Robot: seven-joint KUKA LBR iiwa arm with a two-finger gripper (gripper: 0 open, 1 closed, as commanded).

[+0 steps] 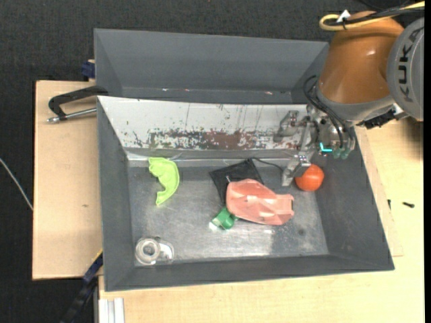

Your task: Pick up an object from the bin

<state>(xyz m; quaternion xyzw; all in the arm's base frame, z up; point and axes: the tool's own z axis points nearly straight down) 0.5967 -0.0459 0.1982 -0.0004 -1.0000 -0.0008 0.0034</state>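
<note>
The small orange ball (310, 179) lies at 3 o'clock on the floor of the grey bin (202, 62). It looks smooth, round and light, so it would likely roll or slip; a hold across its widest middle seems best. The tool (300, 169) hangs just at its 10 o'clock; whether it is open or closed I cannot tell. A soft pink pouch (258, 204) lies near, at the ball's 8 o'clock.

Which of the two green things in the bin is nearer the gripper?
The small dark green piece touching the pink packet, mid-bin; the pale green curved piece lies far left.
</note>
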